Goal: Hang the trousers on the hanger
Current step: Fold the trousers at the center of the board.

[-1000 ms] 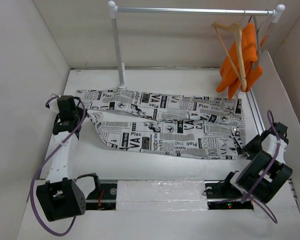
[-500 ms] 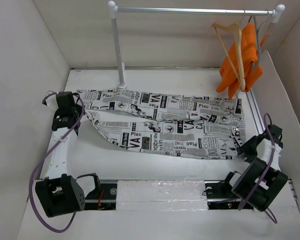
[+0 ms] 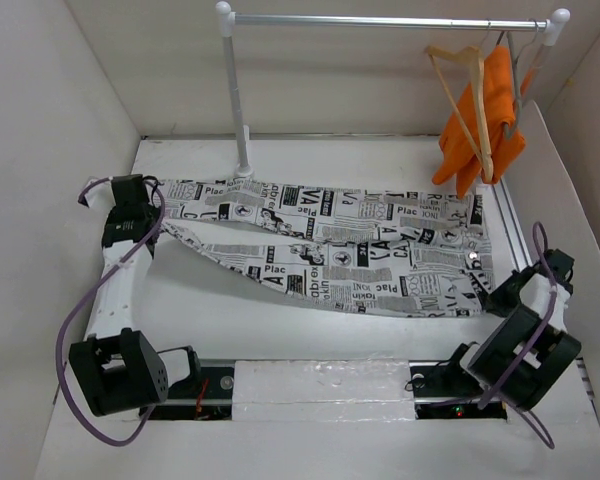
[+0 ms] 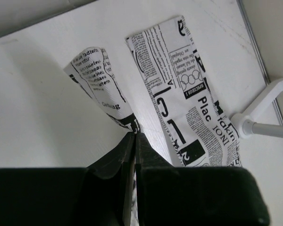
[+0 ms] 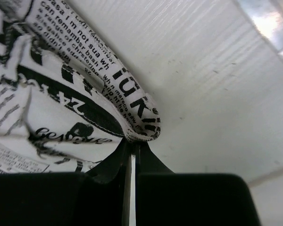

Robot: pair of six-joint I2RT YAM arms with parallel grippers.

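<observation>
- The trousers [image 3: 330,250] lie spread across the middle of the top view on the table [image 3: 280,340], with the leg ends at the left and the waist at the right
- The left gripper [image 4: 133,137] sits at the left of the frame, its fingers pressed together and pinching a curled-up leg cuff
- The right gripper [image 5: 132,147], at lower right, is clamped on the rolled waistband edge
- The hanger [image 3: 452,52] hangs from the rail [image 3: 380,20] at upper right (just beside the orange garment [image 3: 490,115]), well apart from the trousers

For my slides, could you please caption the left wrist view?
Left tool shut on one leg end of the trousers, over the white table.
</observation>
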